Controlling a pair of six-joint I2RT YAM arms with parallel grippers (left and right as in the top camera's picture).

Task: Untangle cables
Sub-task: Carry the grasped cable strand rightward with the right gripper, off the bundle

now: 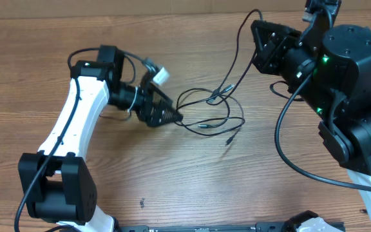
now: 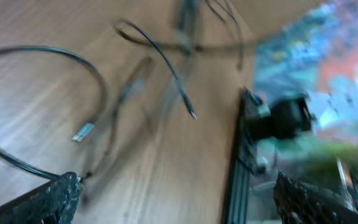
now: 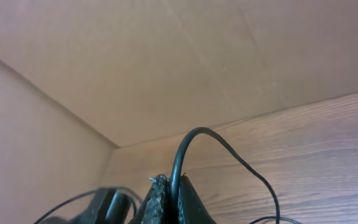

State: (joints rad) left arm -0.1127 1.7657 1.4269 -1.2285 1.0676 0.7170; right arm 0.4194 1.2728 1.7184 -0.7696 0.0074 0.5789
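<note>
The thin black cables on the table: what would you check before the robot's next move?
1. Right fingers gripping a strand of the thin black cables: ok, they are shut on one.
2. Left fingers ready to grasp: ok, they are wide open.
3. Left fingers close to the tangle: ok, the tips are at its edge, over the brown wooden table.
4. Strand lined up between the left fingers: cannot tell, the left wrist view is blurred.
5. Cables separated: not ok, the loops cross each other.
</note>
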